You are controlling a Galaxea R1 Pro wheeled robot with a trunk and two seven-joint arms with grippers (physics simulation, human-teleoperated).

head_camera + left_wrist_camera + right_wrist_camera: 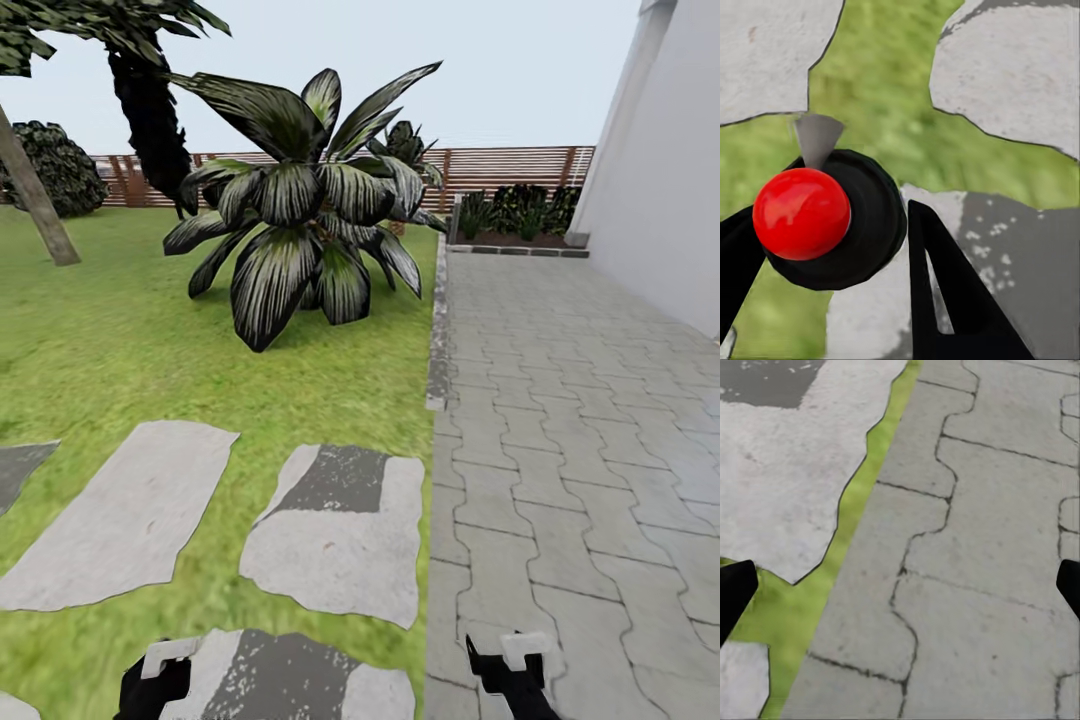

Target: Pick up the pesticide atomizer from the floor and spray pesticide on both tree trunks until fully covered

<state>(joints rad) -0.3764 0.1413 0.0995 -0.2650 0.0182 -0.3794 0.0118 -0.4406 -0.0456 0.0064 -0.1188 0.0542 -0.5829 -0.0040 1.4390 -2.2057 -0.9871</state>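
Gripping the red-topped atomizer [825, 217], left fingers [945, 292] point down; right fingers [735, 592] spread wide.

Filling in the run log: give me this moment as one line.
left gripper: shut on atomizer | right gripper: open, over paving | ahead: striped bush | tree trunk far left

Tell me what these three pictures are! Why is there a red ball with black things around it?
They come from a pretend robot in a computer-made garden. The big picture is from a camera on its head: grass, flat stepping stones, grey paving, a striped leafy bush and a wooden fence. The other two cameras sit by its hands. Its left gripper is closed around a black thing with a red ball on it, probably the sprayer. Its right gripper is open over the paving, holding nothing.
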